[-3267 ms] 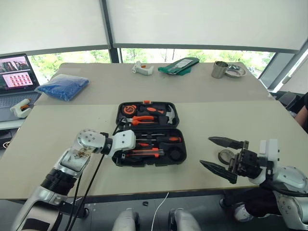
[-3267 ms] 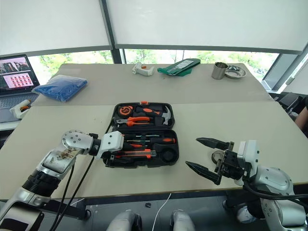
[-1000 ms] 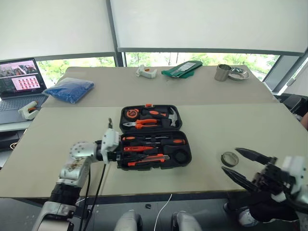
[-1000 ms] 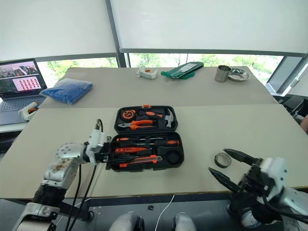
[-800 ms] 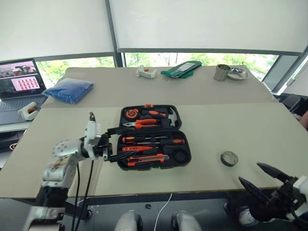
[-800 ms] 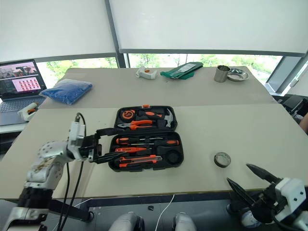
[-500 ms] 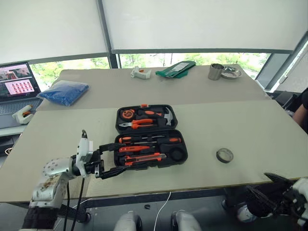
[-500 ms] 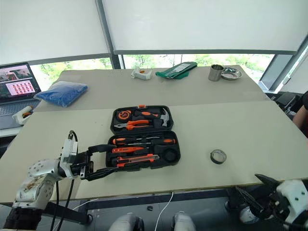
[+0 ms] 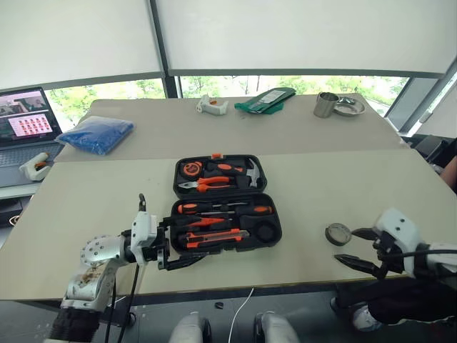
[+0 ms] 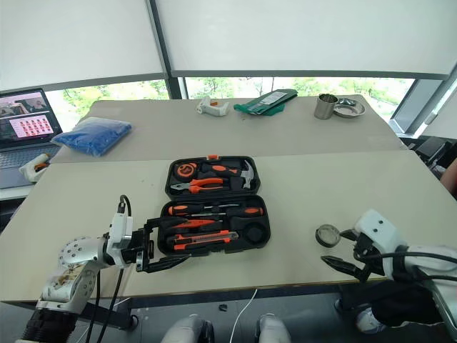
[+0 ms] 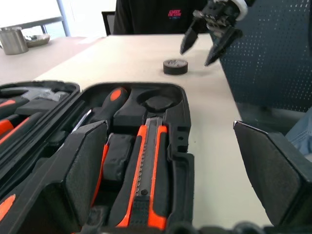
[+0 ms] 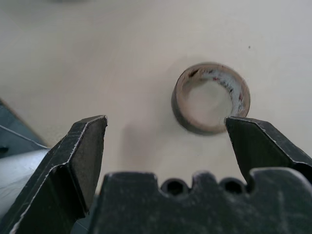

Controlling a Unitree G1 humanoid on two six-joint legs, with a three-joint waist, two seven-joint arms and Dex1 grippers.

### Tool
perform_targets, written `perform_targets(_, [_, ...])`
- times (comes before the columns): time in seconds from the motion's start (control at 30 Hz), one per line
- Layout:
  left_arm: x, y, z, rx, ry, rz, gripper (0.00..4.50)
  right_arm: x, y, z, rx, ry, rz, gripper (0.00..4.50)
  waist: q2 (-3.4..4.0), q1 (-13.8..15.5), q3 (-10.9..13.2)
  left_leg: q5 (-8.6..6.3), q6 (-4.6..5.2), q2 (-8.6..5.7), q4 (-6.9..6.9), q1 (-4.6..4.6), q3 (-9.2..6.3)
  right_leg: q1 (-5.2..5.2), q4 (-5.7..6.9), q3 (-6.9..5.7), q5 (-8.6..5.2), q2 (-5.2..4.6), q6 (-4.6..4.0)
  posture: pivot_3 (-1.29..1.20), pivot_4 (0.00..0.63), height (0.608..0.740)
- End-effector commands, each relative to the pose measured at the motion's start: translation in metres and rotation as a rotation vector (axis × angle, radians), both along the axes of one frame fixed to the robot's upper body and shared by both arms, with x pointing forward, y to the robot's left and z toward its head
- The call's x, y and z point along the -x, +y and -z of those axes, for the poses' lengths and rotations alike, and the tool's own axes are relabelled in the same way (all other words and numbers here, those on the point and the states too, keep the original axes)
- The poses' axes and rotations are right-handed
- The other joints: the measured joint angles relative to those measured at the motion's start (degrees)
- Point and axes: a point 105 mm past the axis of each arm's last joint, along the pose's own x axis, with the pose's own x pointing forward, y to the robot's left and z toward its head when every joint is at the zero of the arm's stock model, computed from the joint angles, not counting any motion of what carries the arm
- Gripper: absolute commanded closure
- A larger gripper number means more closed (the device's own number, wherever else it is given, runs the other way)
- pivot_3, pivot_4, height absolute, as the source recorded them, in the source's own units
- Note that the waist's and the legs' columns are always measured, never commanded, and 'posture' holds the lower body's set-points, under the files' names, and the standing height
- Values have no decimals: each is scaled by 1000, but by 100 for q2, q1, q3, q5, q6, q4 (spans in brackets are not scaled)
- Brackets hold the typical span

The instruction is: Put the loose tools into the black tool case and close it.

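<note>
The black tool case (image 9: 278, 223) lies open mid-table. Its near half holds orange-and-black screwdrivers (image 9: 221, 209) and the orange utility knife (image 9: 214, 236). My left gripper (image 9: 187, 243) is open at the case's front-left corner, its fingers pointing across the near half with nothing between them. The dark grey tape ring (image 9: 337, 233) lies flat on the table to the right of the case. Just right of the ring, near the table's front edge, is my right gripper (image 9: 348, 246), open and tilted down. In the right wrist view the tape ring (image 12: 210, 97) lies just beyond the fingertips, nearer one finger.
The case's far half holds pliers (image 9: 207, 183), a hammer (image 9: 250, 171) and a tape measure (image 9: 191, 168). On the far table are a blue bag (image 9: 95, 133), a white object (image 9: 212, 106), a green packet (image 9: 265, 98) and a metal cup (image 9: 325, 104); a laptop is off the table to the left.
My left gripper opened and drew back from the case toward its front-left corner. My right gripper dipped below the table's front edge, then came back up beside the tape ring, tipped downward.
</note>
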Motion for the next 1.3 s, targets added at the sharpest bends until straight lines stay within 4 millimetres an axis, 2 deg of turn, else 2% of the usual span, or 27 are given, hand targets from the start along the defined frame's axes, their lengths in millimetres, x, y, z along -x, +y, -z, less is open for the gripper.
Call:
perform_targets(0.03, [7, -6, -8, 11, -46, 2, 82, -4, 0, -2, 36, 33, -37, 0, -1, 0, 0, -11, 2, 0, 0, 0, 2, 0, 0, 2, -7, 1, 5, 0, 150, 740])
perform_targets(0.17, [9, -10, -7, 1, -56, 7, 82, -11, -4, 4, 72, 83, -40, 0, -2, 17, 1, -31, 10, -1, 4, -1, 4, 5, -3, 2, -19, -1, 15, 0, 150, 740])
perform_targets(0.3, [6, -11, -13, -5, -71, 9, 0, -16, -7, 6, 99, 133, -60, 948, -4, 17, 2, -33, 13, -3, 11, 0, 8, 7, -2, 3, -23, -5, 13, 0, 150, 740])
perform_targets(0.43, [6, -12, -16, -1, -75, 13, 0, -19, -9, 3, 113, 146, -93, 2401, -3, 12, 2, -33, 12, -1, 13, 5, 7, 9, 2, 3, -23, -4, 12, 0, 150, 740])
perform_targets(0.63, [2, -17, -19, 28, -73, 1, 0, -22, -6, -12, 87, 118, -162, 4466, -4, 1, 2, -33, 13, -2, 12, 4, 9, 9, 2, 5, -22, -3, 13, 0, 150, 740])
perform_targets(0.7, [2, -18, -19, 33, -65, 0, 0, -24, 5, -22, 54, 98, -206, 4466, -4, -2, 2, -33, 12, -2, 12, 5, 9, 9, 2, 5, -22, -2, 13, 0, 150, 740])
perform_targets(0.77, [0, -18, -20, 43, -56, -3, 0, -27, 28, -38, -13, 87, -244, 4466, -3, -20, 3, -33, 13, -1, 12, 5, 9, 8, 3, 5, -22, -1, 13, 0, 150, 740])
perform_targets(0.87, [-5, -19, -22, 54, -55, -7, 0, -27, 73, -61, -116, 98, -363, 4466, -5, -49, 5, -33, 12, 2, 12, 10, 11, 4, 9, 17, -18, 9, 7, 0, 150, 740])
perform_targets(0.97, [-9, -21, -25, 65, -54, -8, 0, -24, 108, -71, -140, 137, -466, 4466, -10, -45, 8, -32, 10, 9, 12, 17, 8, 7, 10, 17, -16, 17, 3, 0, 150, 740])
perform_targets(1.13, [-11, -18, -23, 59, -55, -28, 0, -27, 146, -65, -144, 174, -533, 4466, -10, -1, 8, -32, 10, 3, 11, 4, 9, -1, 7, 14, -16, 4, 2, 0, 150, 740])
perform_targets(1.23, [-12, -20, -29, 74, -80, -43, 0, -30, 156, -55, -134, 181, -527, 4466, -11, 4, 7, -34, 15, -4, 19, -38, 13, -39, 7, 16, 19, -4, -14, 0, 150, 740])
perform_targets(1.3, [-11, -20, -31, 75, -85, -48, 0, -31, 155, -45, -105, 193, -514, 4466, -11, 5, 7, -34, 16, -10, 21, -54, 14, -54, 7, 15, 33, -6, 4, 0, 150, 740])
